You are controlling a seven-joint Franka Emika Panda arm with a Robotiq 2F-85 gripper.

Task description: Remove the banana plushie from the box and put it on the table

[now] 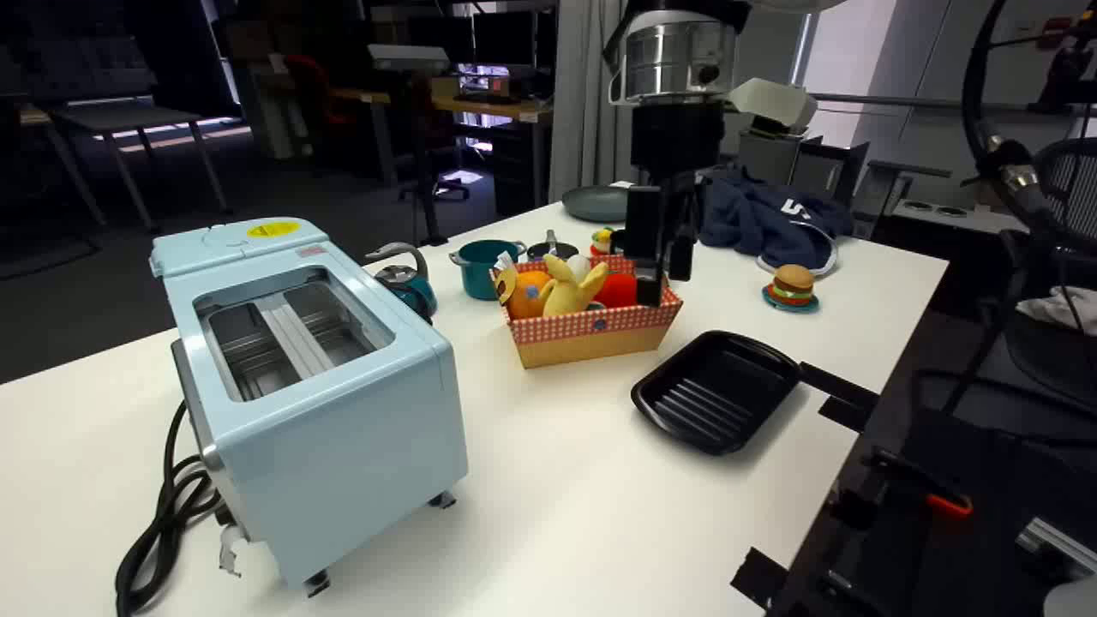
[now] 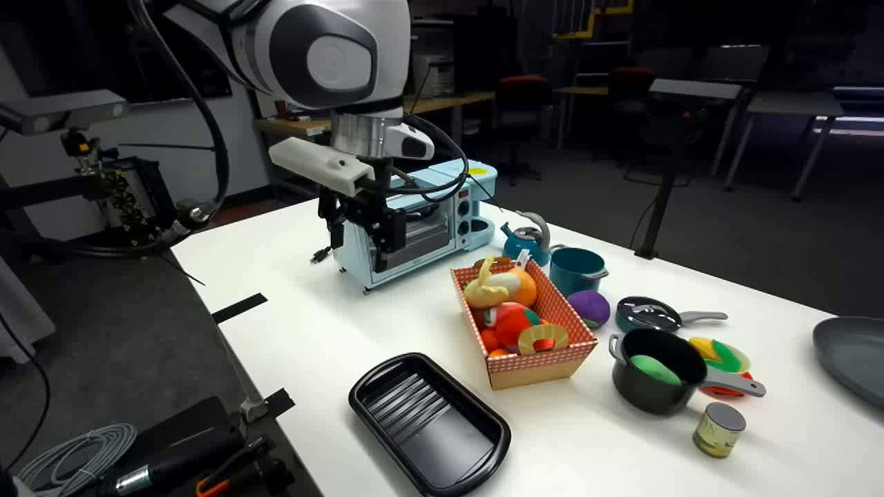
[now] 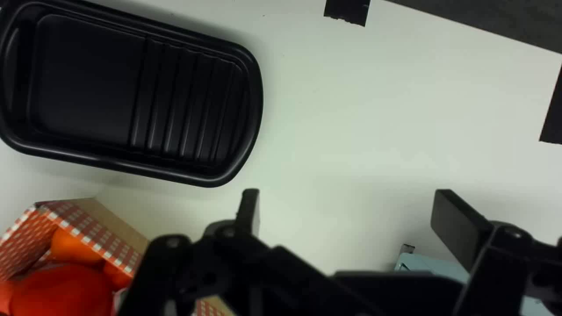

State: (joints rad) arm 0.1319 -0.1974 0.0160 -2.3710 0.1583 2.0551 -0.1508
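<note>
The banana plushie (image 1: 567, 293) is pale yellow with peel flaps sticking up. It sits in the box among other plush foods and also shows in an exterior view (image 2: 485, 294). The box (image 1: 591, 326) is a red-checkered basket tray standing on the white table (image 1: 514, 480); its wall (image 2: 535, 374) shows in an exterior view and a corner (image 3: 94, 235) in the wrist view. My gripper (image 3: 344, 193) is open and empty above the table, beside the box and apart from it. In the wrist view the banana is hidden behind the gripper. My gripper also shows in an exterior view (image 2: 359, 250).
A black grill pan (image 2: 431, 424) lies beside the box, upper left in the wrist view (image 3: 131, 94). A light blue toaster oven (image 1: 343, 411) stands on the box's other side. Pots (image 2: 577, 269), a kettle (image 2: 528, 241), a can (image 2: 719, 429) and a toy burger (image 1: 792, 287) stand around.
</note>
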